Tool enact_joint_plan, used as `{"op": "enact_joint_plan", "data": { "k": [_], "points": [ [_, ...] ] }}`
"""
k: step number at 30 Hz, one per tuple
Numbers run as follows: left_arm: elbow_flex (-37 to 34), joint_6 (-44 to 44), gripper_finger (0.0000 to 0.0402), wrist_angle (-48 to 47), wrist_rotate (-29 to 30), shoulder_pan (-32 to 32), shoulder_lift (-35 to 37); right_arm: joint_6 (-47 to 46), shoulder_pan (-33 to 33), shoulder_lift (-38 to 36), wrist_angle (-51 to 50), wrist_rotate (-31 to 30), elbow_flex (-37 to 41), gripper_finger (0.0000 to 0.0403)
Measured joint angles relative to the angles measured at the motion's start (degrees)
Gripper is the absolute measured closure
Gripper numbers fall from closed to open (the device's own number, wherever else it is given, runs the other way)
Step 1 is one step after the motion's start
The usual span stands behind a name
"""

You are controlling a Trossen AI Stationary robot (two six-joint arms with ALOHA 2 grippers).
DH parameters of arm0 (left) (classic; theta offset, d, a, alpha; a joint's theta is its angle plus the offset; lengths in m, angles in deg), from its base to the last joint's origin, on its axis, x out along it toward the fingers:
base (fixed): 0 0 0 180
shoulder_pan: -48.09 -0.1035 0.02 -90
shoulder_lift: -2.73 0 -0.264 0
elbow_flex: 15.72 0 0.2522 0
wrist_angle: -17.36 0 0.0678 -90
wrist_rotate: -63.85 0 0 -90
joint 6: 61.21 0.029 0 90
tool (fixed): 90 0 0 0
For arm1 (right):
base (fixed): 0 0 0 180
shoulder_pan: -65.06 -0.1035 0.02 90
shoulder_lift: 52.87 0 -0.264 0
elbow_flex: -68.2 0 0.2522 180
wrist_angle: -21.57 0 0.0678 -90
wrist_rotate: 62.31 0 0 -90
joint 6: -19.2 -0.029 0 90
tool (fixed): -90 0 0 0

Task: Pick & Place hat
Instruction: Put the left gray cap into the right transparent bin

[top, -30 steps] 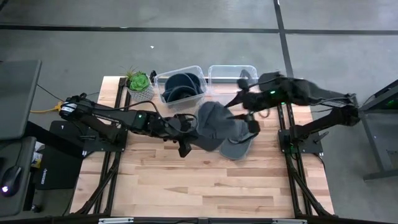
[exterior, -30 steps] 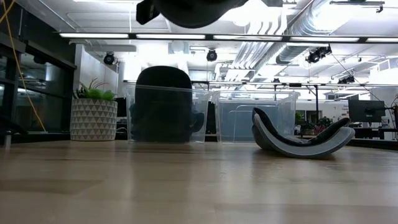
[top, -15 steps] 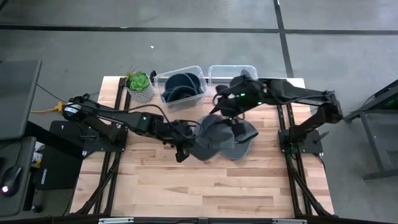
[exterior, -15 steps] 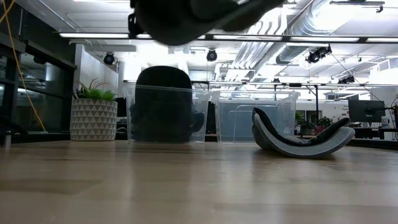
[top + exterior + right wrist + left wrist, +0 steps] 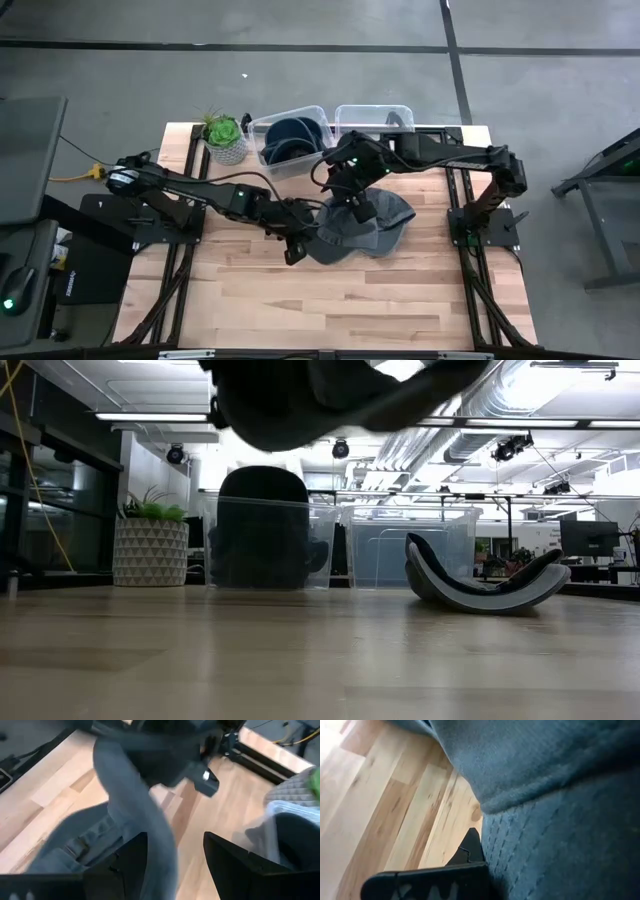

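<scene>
Item: grey hat, soft cloth, light, sagging as it is hanging above the table; firmest hold judged at the brim edge. Left gripper is pinching it shut. Right gripper is hovering just beside, fingers spread, gripping nothing. Beneath: second hat. Beyond: two bins, plant.

Two dark jointed arms, small green lights

Left claw clamped mid-table, right claw spread wide just beside
</scene>
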Motion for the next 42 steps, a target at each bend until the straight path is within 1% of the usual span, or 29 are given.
{"op": "enact_joint_plan", "data": {
  "k": [2, 10, 17, 19, 23, 27, 29, 34, 38, 42],
  "points": [
    [-0.24, 0.21, 0.0401, -0.31, 0.10, 0.00, -0.39, 0.03, -0.16, 1.14, 0.33, 1.65, 0.00, 0.0214],
    [-0.15, 0.36, 0.0401, 0.66, 0.15, 0.00, -0.15, 0.39, -2.70, 4.47, 1.30, 5.01, 0.00, 0.0214],
    [-0.15, 0.42, 0.0401, 0.55, 0.38, 0.02, -0.17, -0.02, -4.74, 5.27, 2.11, 5.70, 0.00, 0.0214],
    [-0.15, 0.39, 0.0401, 0.59, 0.42, 0.02, -0.17, -1.00, -4.94, 5.27, 3.66, 5.99, 0.00, 0.0214],
    [-0.13, 0.38, 0.0401, 1.00, 0.46, 0.04, -0.14, -4.50, -4.92, 5.27, 5.60, 9.44, 0.02, 0.0215],
    [-0.13, 0.45, 0.0401, 1.62, 0.64, 0.04, -0.10, -4.70, -5.09, 5.27, 5.78, 8.02, 0.02, 0.0215],
    [-0.13, 0.44, 0.0401, 1.57, 0.63, 0.04, -0.10, -5.71, -5.08, 5.27, 6.29, 8.47, 0.04, 0.0219],
    [-0.14, 0.65, 0.0401, 1.78, 0.64, 0.05, -0.05, -6.79, -5.28, 5.27, 7.10, 8.74, 0.04, 0.0251],
    [-0.13, 1.09, 0.0401, 1.99, 0.55, 0.09, -0.06, -8.80, -5.41, 5.27, 7.83, 8.50, 0.04, 0.0295],
    [-0.13, 1.33, 0.0401, 2.32, 0.34, 0.09, -0.08, -9.03, -5.40, 5.27, 8.08, 8.37, 0.04, 0.0349]
  ]
}}
